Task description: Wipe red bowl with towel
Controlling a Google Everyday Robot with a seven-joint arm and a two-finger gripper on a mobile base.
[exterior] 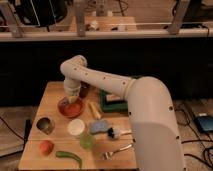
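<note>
The red bowl [68, 107] sits on the wooden table [50, 95], left of centre. My gripper [73, 98] hangs from the white arm, pointing down into the bowl. A grey-blue piece of towel [73, 100] shows at the gripper's tip, pressed against the bowl's inside. Most of the towel is hidden by the gripper.
Around the bowl are a metal cup [45, 124], a white lidded container [76, 126], a green cup [86, 140], a blue sponge [99, 126], a yellow banana-like item [94, 110], an orange fruit [46, 147], a green pepper [69, 157], a dish brush [116, 133], a fork [117, 151] and a green tray [113, 102].
</note>
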